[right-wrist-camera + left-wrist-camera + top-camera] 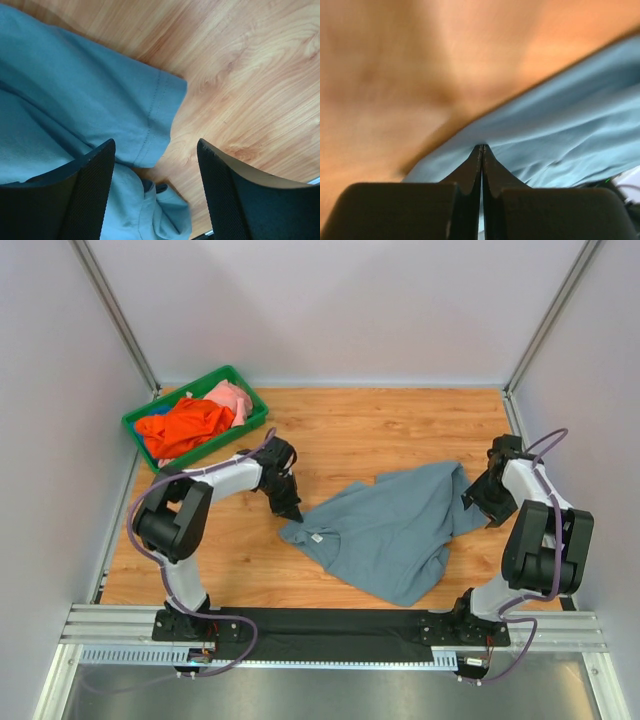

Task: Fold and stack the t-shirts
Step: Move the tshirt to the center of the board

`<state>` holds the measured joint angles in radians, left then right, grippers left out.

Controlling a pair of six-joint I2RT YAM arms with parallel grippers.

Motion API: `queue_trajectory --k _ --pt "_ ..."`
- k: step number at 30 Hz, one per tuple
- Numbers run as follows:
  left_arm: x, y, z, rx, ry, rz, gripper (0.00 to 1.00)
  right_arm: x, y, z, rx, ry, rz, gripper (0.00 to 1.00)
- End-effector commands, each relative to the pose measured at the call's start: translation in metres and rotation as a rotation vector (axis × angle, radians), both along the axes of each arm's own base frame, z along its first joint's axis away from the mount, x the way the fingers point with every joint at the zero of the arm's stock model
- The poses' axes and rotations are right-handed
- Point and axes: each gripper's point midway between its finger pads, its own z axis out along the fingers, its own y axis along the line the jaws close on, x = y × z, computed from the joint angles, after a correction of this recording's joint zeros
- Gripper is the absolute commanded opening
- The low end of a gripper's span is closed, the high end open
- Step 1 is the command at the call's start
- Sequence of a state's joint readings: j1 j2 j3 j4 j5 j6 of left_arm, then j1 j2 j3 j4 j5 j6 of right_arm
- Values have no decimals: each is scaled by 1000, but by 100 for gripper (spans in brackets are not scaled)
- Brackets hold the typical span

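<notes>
Top external: we've barely started, grey shirt (390, 530) unfolded, left claw (292, 510) shut above its 9 o'clock edge, right claw (478, 502) gaping, orange shirt (185, 427) binned.

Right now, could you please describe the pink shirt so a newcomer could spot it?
Find the green bin at the far left corner of the table. The pink shirt lies crumpled at its right end, beside the orange shirt; it alone is pale.

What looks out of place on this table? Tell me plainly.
The grey-blue shirt lies rumpled and slanted on the table, fabric bunched beside the open right claw. The orange shirt and pink shirt sit wadded, unfolded, in the green bin. Nothing looks torn or spilled.
</notes>
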<state>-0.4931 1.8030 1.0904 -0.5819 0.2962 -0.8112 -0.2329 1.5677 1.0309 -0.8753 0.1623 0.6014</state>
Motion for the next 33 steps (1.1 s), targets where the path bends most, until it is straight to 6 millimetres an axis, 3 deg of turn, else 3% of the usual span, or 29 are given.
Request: queue_trajectory --k 1,2,4,5,6,7,9,11,12,13,14,15,16,17,18,19,21,22,27,30,31,33 --pt "86 -10 33 -16 -177 14 0 13 -8 11 -29 -70 -8 68" --pt "102 -16 52 -36 -228 11 0 11 -9 13 -33 -62 -12 68" --pt "135 -7 55 -22 -235 43 0 5 -10 16 -44 -42 -19 67" --pt "170 -12 90 -42 -334 59 0 2 -10 14 -45 -32 -22 67" --pt "185 -7 87 -19 -334 66 0 1 -10 14 -43 -29 -28 67" --pt "201 -8 117 -16 -389 54 7 0 -9 14 -43 -29 -31 67" --pt "208 -5 123 26 -405 39 26 -2 -8 10 -38 -15 -38 67" --pt "194 2 127 68 -382 20 45 -4 -10 4 -43 3 -41 67" --pt "181 -3 142 66 -403 0 48 -3 -10 2 -46 4 -42 67" --pt "170 -4 145 71 -410 -16 50 -1 -12 1 -49 2 -43 67" --pt "142 -10 125 90 -354 -52 52 0 -12 -5 -48 19 -44 67" --pt "125 -13 143 60 -383 -59 53 3 -14 -6 -53 17 -45 67" --pt "115 -21 144 31 -395 -70 54 6 -15 -8 -54 18 -48 67" --pt "82 -29 122 20 -316 -93 56 8 -17 -9 -58 19 -51 67" --pt "71 -34 131 -12 -339 -91 59 12 -18 -13 -58 15 -48 67" --pt "49 -32 110 -2 -279 -99 60 16 -18 -14 -57 7 -47 67" --pt "23 -42 103 -24 -235 -90 67 18 -20 -20 -58 13 -52 67" --pt "12 -39 87 -4 -200 -87 70 19 -20 -23 -57 17 -55 67" --pt "-10 -34 47 74 -98 -90 71 23 -19 -39 -42 18 -65 60" --pt "-12 -18 24 188 -53 -81 71 20 -22 -45 -52 34 -74 45" --pt "-11 -13 18 224 -52 -80 70 19 -22 -45 -56 36 -74 35" --pt "-10 -7 1 278 -31 -90 67 15 -24 -43 -65 51 -75 28"
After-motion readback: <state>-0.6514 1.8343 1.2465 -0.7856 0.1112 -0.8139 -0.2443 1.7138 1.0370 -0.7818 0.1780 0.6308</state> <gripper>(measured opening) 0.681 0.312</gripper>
